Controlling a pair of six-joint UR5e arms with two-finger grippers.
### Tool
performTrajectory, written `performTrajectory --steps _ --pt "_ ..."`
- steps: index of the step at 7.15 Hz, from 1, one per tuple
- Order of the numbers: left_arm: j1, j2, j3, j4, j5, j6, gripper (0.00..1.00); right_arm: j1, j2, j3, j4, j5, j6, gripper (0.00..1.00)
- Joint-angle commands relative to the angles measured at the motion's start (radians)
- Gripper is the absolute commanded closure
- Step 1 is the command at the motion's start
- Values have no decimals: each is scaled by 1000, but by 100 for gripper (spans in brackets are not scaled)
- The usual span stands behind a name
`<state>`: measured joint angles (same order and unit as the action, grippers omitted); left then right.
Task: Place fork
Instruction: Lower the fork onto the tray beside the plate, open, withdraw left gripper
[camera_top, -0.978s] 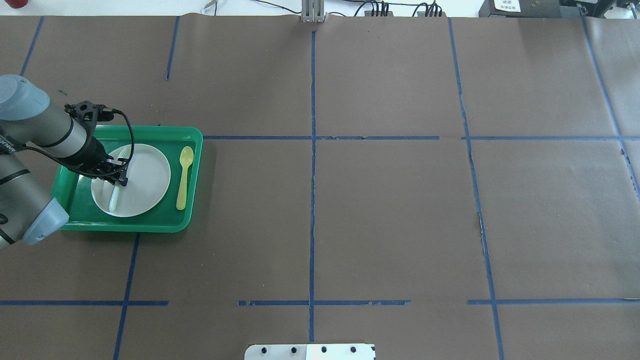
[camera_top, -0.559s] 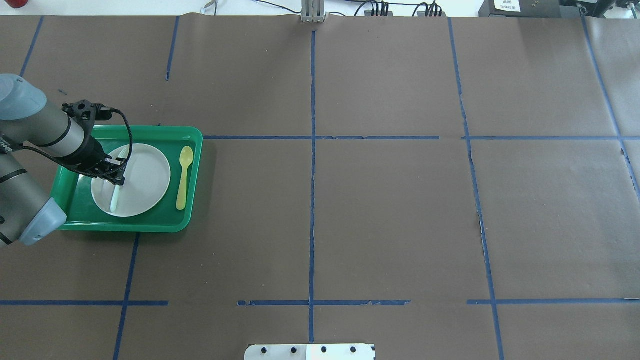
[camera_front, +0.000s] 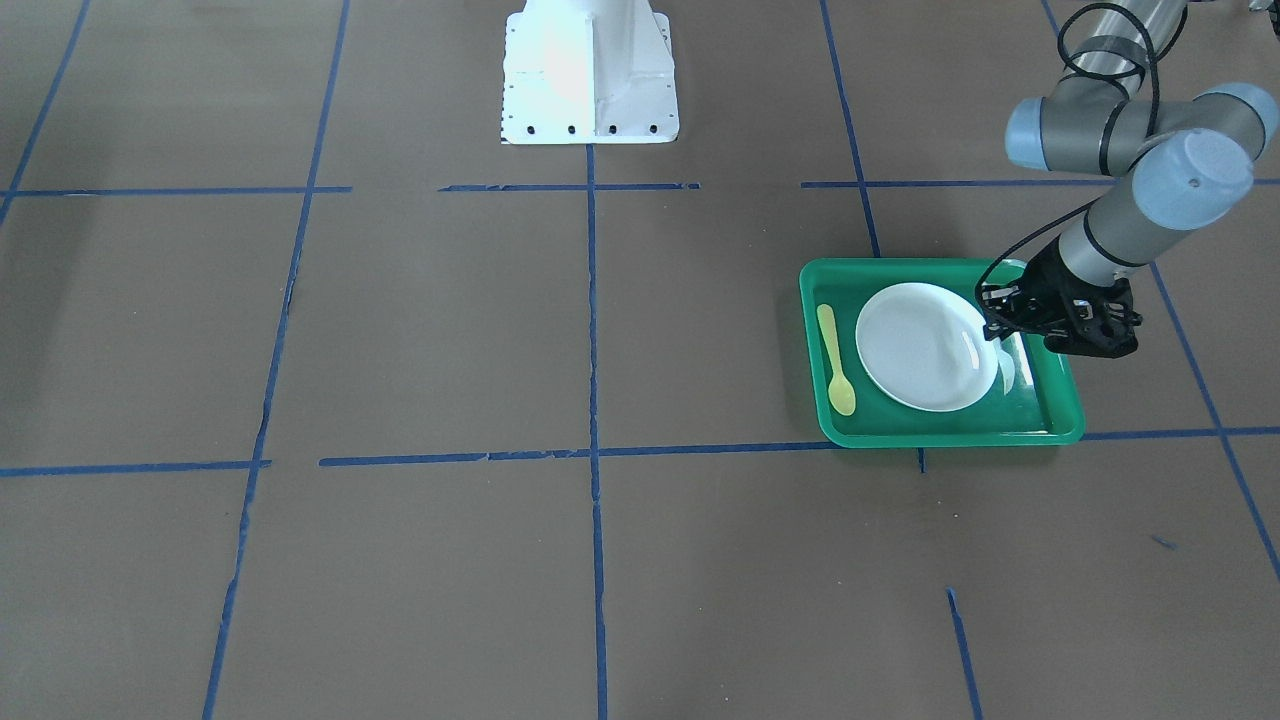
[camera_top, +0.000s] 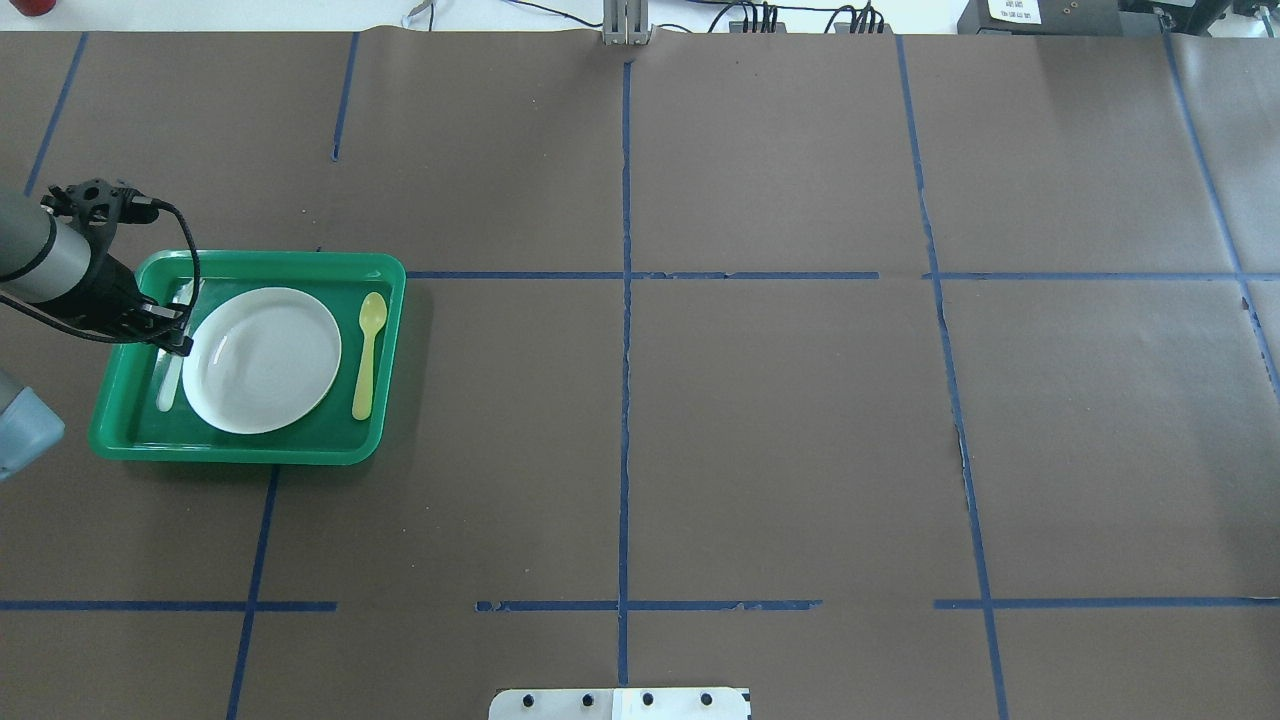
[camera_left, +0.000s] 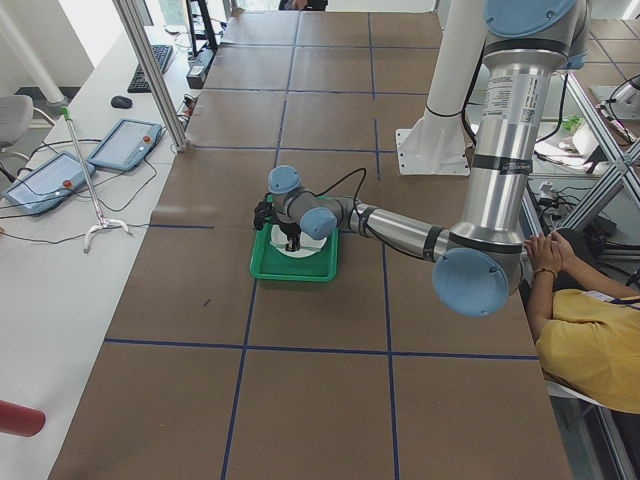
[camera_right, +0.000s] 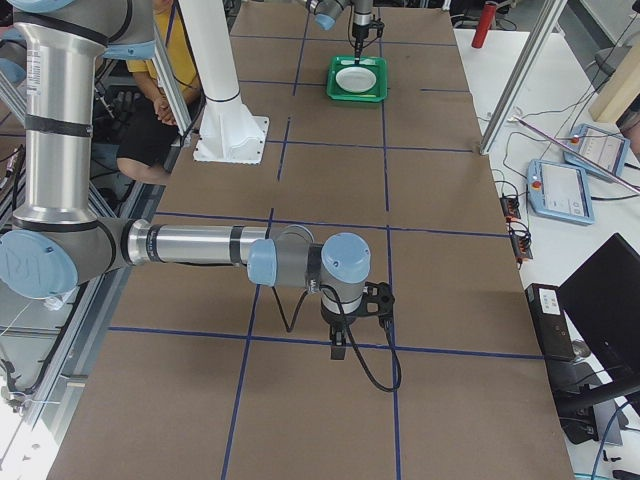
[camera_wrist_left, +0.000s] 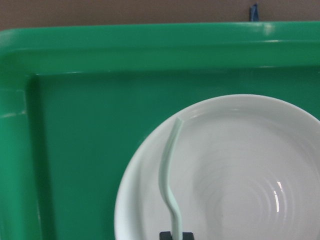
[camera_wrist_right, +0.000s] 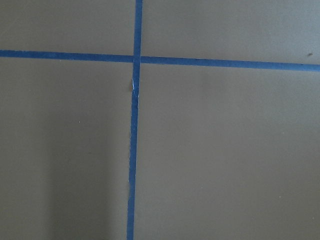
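The pale whitish-blue fork (camera_top: 165, 390) hangs in my left gripper (camera_top: 176, 340), which is shut on its middle. It is over the left strip of the green tray (camera_top: 300, 447), between the rim and the white plate (camera_top: 265, 360), its tines pointing to the far side. In the left wrist view the fork (camera_wrist_left: 169, 175) runs up from the jaws across the plate's (camera_wrist_left: 240, 165) left part. The front-facing view shows the left gripper (camera_front: 992, 322) at the plate's (camera_front: 925, 345) edge. My right gripper (camera_right: 338, 350) hovers over bare table far from the tray; I cannot tell whether it is open.
A yellow-green spoon (camera_top: 368, 350) lies in the tray to the right of the plate. The tray sits at the table's left, near my left arm. Brown paper with blue tape lines (camera_top: 625, 400) covers the table.
My left gripper has carried the fork leftward, from above the plate's left half to over the tray's left strip beside the plate. The plate and spoon have not moved.
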<state>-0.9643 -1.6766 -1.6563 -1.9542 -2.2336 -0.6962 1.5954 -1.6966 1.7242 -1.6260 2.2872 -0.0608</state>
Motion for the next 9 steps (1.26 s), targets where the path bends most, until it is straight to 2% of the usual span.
performTrajectory --steps 1,2,3,4,5,6,8,9 --pt "-34 12 59 -8 3 50 100 0 0 0 0 0 -1 0" --pt "-30 -9 110 -11 2 50 100 0 0 0 0 0 1 0" --pt "-30 -12 110 -9 2 44 89 0 0 0 0 0 -1 0" --pt "-30 -23 110 -9 2 38 72 0 0 0 0 0 -1 0" --pt "-30 -28 107 -9 2 38 21 0 0 0 0 0 1 0" --pt "-31 -28 104 -9 0 40 3 0 0 0 0 0 -1 0" --pt "-98 -28 70 1 -8 62 4 0 0 0 0 0 -1 0" --pt "-153 -15 67 4 -8 146 4 0 0 0 0 0 1 0"
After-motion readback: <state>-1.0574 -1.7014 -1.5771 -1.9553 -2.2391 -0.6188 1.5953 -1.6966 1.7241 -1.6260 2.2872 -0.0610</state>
